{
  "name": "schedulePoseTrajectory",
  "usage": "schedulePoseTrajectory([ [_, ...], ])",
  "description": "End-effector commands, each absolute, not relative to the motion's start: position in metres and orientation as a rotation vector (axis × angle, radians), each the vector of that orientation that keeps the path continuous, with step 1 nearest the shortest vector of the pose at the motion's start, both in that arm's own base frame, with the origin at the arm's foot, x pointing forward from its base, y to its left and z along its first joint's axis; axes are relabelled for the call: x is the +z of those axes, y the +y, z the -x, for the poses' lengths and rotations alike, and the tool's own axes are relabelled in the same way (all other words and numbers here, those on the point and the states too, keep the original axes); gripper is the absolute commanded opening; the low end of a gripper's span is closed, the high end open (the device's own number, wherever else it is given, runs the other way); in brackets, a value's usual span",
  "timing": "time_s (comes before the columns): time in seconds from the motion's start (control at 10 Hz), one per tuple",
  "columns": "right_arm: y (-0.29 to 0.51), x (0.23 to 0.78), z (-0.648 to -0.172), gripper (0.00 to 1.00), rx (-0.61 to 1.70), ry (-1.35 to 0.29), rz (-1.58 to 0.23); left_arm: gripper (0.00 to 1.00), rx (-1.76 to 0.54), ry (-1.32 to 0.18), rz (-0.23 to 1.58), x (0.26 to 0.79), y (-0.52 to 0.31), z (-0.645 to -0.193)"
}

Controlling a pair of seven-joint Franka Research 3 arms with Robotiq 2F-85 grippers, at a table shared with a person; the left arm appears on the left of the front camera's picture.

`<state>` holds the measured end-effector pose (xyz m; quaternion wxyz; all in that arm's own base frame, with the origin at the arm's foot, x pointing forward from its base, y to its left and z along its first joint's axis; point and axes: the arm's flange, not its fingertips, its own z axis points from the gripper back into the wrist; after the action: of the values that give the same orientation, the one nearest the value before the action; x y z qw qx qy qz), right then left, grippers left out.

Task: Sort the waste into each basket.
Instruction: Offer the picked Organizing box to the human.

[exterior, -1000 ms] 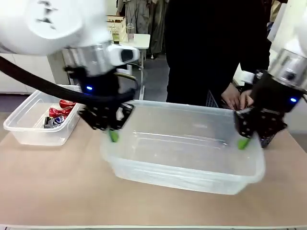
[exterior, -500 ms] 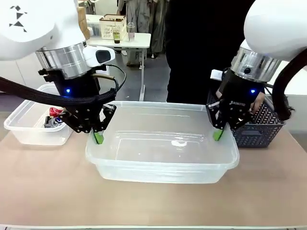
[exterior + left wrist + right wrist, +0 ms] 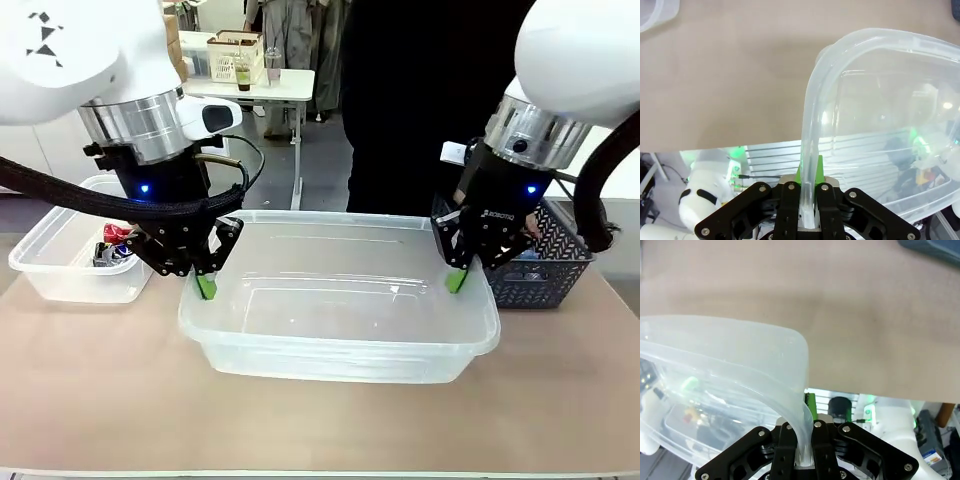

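Observation:
A large clear tub (image 3: 340,345) is held up in the air over the table with nothing in it. My left gripper (image 3: 205,285) is shut on its left rim (image 3: 810,150), and my right gripper (image 3: 456,280) is shut on its right rim (image 3: 800,410). A smaller clear tub (image 3: 60,285) at the far left holds red cans (image 3: 122,240). A dark grey lattice basket (image 3: 540,265) sits at the right, partly behind my right arm. No bottles show.
A person in dark clothes (image 3: 430,100) stands at the far side of the table. Bare tan tabletop (image 3: 320,420) lies in front of the large tub.
Over the last second both grippers carried the large tub leftward and squared it up in the air. In the last half second almost nothing moved.

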<state>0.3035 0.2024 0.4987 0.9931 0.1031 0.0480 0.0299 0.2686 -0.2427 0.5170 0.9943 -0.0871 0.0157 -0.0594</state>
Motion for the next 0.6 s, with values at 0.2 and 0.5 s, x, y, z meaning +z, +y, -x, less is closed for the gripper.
schedulePoseTrajectory([
  [0.2, 0.2025, 0.4997, -0.2983, 0.00, 0.055, 0.094, -0.215, 0.00, -0.132, 0.032, 0.164, 0.5198, -0.2394, -0.2728],
  [0.5, 0.2025, 0.4997, -0.2983, 0.00, 0.055, 0.094, -0.215, 0.00, -0.132, 0.032, 0.164, 0.5198, -0.2394, -0.2728],
])
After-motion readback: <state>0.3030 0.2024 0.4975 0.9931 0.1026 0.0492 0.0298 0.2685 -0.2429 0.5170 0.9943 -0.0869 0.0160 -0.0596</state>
